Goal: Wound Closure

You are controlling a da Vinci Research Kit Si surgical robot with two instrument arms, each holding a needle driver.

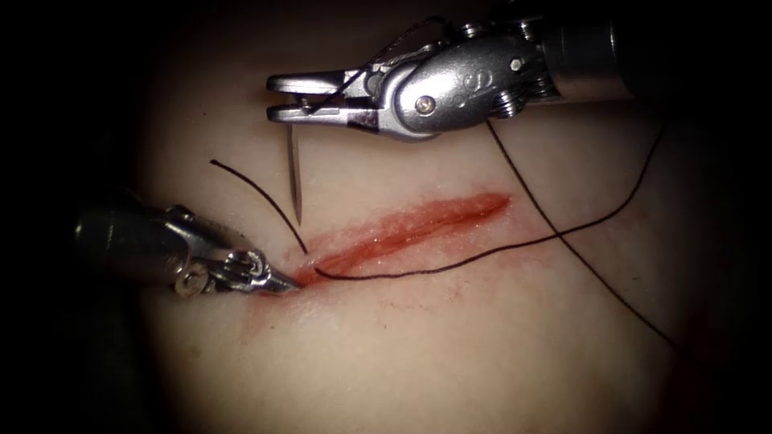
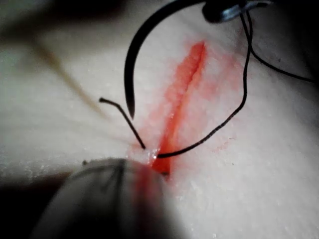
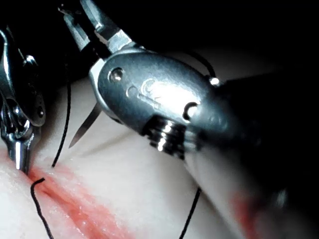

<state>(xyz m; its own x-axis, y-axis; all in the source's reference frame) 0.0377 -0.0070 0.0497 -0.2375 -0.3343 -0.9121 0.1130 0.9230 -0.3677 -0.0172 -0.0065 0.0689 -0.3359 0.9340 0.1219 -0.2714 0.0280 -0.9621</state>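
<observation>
While the endoscope looked down on the tissue (image 1: 450, 354), the right arm's tool (image 1: 285, 96) reached in from the upper right with its jaws closed on the needle (image 1: 294, 181) near the needle's rear end. The needle hung free above the tissue, out of it, its point hovering just left of the cut (image 1: 410, 225). Thread (image 1: 515, 245) ran from those jaws back past the tool's wrist, crossed down over the tissue to the right of the cut and came back to the cut's lower left end. A short thread tail (image 1: 257, 197) stood up on the left side of that end. The left arm's tool (image 1: 285, 283) lay with its jaws closed, the tip pressed to the tissue at the cut's lower left end; whether it pinched tissue there could not be told.

From the left wrist, the needle (image 2: 133, 59) showed as a dark arc over the tissue, its point clear of the surface beside the reddened cut (image 2: 179, 94). The thread (image 2: 234, 112) and the thread tail (image 2: 122, 117) met near the cut's end.

From the right wrist, the right arm's tool (image 3: 87, 22) gripped the needle (image 3: 87, 124), and the left arm's tool (image 3: 20, 159) touched the cut's end.
</observation>
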